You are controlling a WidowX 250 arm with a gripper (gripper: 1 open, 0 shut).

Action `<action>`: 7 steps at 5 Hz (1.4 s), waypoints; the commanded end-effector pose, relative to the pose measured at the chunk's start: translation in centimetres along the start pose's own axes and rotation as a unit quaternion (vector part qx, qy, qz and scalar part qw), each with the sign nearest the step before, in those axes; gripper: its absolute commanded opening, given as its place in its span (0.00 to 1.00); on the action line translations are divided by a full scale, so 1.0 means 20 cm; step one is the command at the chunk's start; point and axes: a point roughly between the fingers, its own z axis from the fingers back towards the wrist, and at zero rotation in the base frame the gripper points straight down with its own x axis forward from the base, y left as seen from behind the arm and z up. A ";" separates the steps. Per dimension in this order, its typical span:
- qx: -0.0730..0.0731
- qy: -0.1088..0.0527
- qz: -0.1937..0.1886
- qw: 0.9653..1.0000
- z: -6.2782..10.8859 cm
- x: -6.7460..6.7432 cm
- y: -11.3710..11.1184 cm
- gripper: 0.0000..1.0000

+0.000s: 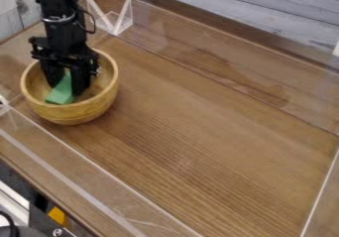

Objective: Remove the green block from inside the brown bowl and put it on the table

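The brown bowl (pixel 82 112) stands at the left of the table (pixel 212 132). Inside it the green block (pixel 57 95) leans tilted on the bowl's floor. My gripper (pixel 66 84) points straight down into the bowl, its black fingers (pixel 82 80) on either side of the block's upper end and closed against it. The fingers hide the block's top part. The black arm rises from the bowl to the top left corner of the view.
Clear acrylic walls edge the table: one along the back (pixel 239 43), one along the front left (pixel 93 181), one at the right (pixel 318 196). A clear triangular bracket (pixel 119 18) stands behind the bowl. Bare tabletop stretches right of the bowl.
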 end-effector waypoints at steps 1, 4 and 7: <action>0.009 -0.024 -0.035 0.999 0.10 0.02 -0.07 0.00; 0.009 -0.032 -0.119 0.992 0.16 -0.03 -0.18 0.00; 0.002 -0.051 -0.118 0.992 0.34 0.04 -0.20 0.00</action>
